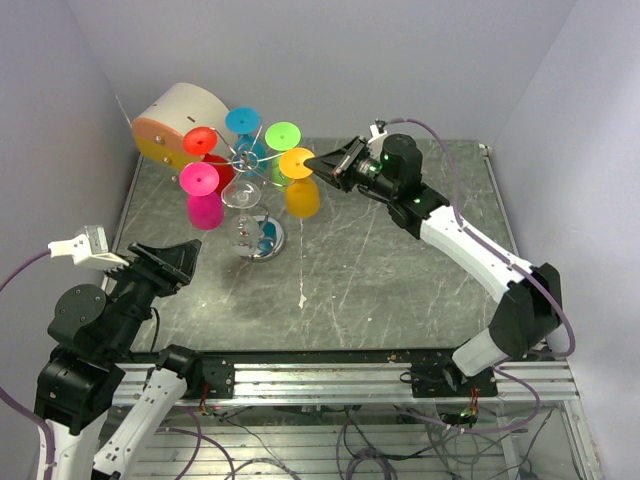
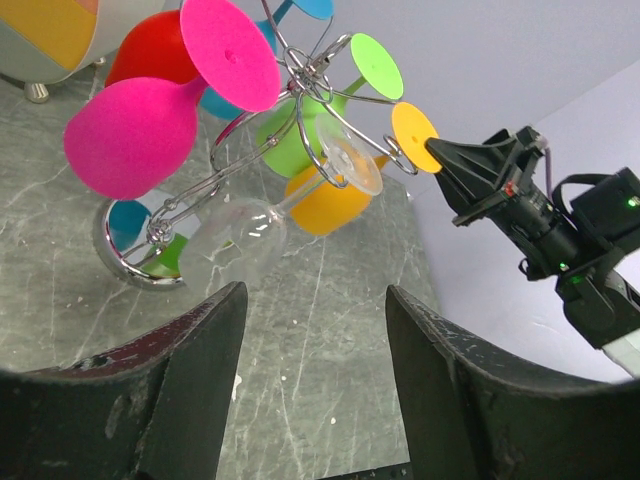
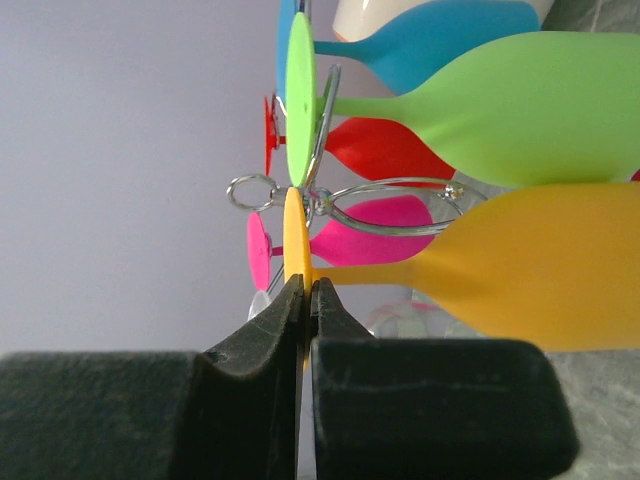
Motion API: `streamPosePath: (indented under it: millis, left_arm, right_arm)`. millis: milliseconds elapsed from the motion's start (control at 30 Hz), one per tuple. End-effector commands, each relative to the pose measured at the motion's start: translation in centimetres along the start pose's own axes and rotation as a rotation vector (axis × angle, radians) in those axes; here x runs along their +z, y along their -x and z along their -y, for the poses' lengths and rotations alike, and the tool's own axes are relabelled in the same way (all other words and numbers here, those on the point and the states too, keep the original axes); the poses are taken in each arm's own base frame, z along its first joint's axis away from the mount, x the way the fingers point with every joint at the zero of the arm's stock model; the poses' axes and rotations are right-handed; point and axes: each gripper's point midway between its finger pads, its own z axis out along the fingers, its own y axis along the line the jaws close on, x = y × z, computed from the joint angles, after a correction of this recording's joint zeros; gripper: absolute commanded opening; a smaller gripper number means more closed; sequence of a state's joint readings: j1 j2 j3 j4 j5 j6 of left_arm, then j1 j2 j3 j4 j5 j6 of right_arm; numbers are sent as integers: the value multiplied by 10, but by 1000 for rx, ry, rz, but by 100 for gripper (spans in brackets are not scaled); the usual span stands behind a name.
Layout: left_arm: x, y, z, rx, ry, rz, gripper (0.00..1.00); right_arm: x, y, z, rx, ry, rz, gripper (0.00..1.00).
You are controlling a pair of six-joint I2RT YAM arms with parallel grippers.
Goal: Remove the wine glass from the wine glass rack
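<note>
The right hand [image 3: 303, 285] is clamped on the foot's rim of the orange plastic wine glass [image 3: 540, 270]. The glass hangs from the thin silver wire rack [image 3: 380, 190], with a lime-green plastic wine glass [image 3: 520, 100] just beside it. Bare grey marbled surface [image 1: 400, 270] lies behind the hand. The left hand [image 2: 315, 295] hovers well apart from the rack, its fingers spread.

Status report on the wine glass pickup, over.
Left gripper open, apart from wine glass rack. Right gripper shut on orange wine glass foot; glass not yet off. Green glass hangs close beside.
</note>
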State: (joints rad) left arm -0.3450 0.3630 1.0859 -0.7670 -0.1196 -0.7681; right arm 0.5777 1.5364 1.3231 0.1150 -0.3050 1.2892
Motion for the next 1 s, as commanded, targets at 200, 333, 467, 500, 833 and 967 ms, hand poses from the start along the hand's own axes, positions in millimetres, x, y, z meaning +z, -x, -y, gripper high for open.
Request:
streamPosePath:
  millis: [200,333,467,500,833,967]
  left_arm:
    - [17,5,22,-6,-52,-35,72]
    - [36,0,40,-5,-89,-106,73]
    - [58,-6,69,-21,-180,-203,74]
    - [63,-9,78,-24,-215,-229,74]
    - [116,-32,136,-134,-406,-481,69]
    - [124,-34,149,-196,-426,-543,67]
  right_arm:
    - [-67,21,-25,-199,-35,171,0]
    - [-99,31,-21,-431,-126,217,0]
    - [-131,36,-10,-820,-208,189,0]
    - [-137,34,-8,-900,-227,153,0]
    - [-187,54,11,-1260,-551,222,0]
    - [-182,33,-22,-1433,-460,260,0]
